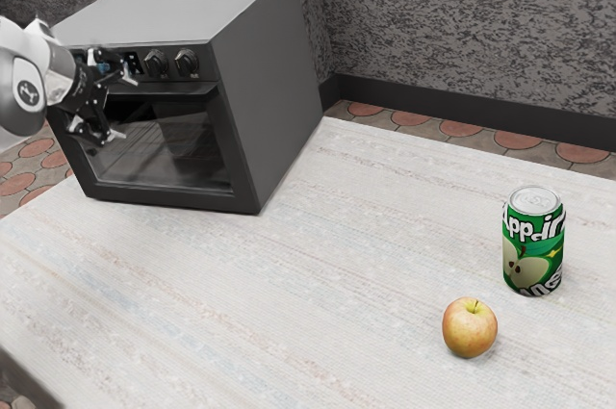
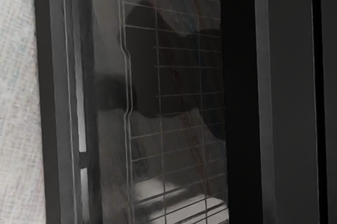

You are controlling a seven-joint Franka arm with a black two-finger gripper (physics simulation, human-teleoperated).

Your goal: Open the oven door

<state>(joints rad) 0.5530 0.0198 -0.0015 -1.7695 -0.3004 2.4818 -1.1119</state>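
Note:
My gripper is open at the exterior view's left, in front of the oven. Its fingertips stand apart, one higher and one lower, with nothing visible held between them. The oven door is closed, and its dark handle runs along the top edge below the knobs. I cannot tell whether a finger touches the handle. In the wrist view the door's glass faces my hand, showing wire racks and a dark reflection; a long dark bar lies beside it.
The pale table extends in front of the oven. A green can stands at the exterior view's right, with an apple near it. Behind them is a rough grey wall. Two knobs sit above the handle.

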